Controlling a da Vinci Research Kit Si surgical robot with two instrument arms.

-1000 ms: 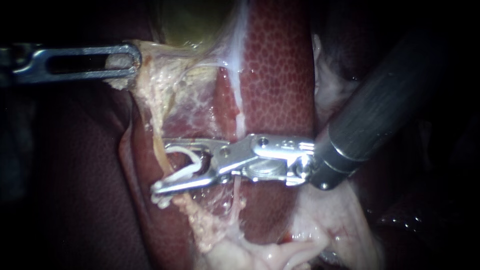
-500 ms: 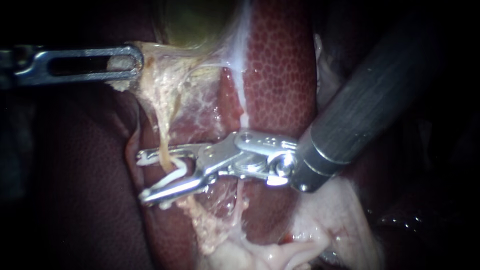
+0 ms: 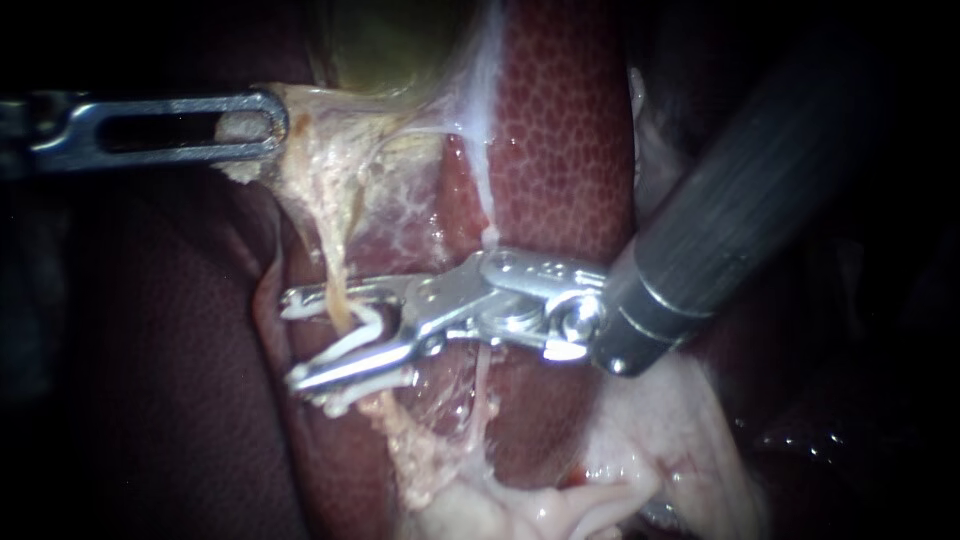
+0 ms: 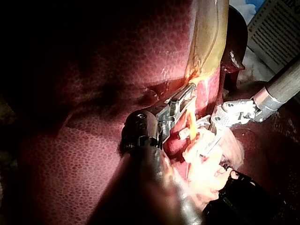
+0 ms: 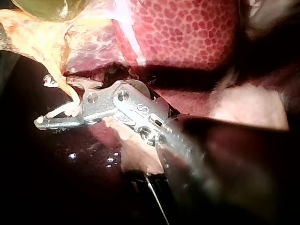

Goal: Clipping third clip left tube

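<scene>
My left instrument (image 3: 250, 125) comes in from the left, its slotted jaws shut on pale tissue at the gallbladder's (image 3: 390, 40) lower edge and pulling it taut. From there the left tube (image 3: 335, 275), a thin yellowish strand, runs downward. My right instrument (image 3: 300, 340) reaches in from the right with open jaws straddling this tube. A white clip (image 3: 355, 335) sits open inside them, around the tube. The right wrist view shows the same: jaws (image 5: 44, 101) apart, tube (image 5: 61, 79) crossing them, clip (image 5: 65, 111). In the left wrist view my left instrument (image 4: 185, 96) grips tissue beside the right instrument's (image 4: 204, 136) jaws.
The mottled red liver (image 3: 560, 130) lies behind the tubes. A second thin pale strand (image 3: 483, 210) runs down just right of the jaws. Pale fatty tissue (image 3: 560, 500) bulges below the right instrument's shaft (image 3: 740, 200). Dark liver surface (image 3: 150, 380) fills the left.
My right instrument has slid left, so the tube that was at its jaw tips now lies between the jaws, then eased slightly back and up. The left instrument holds still.
</scene>
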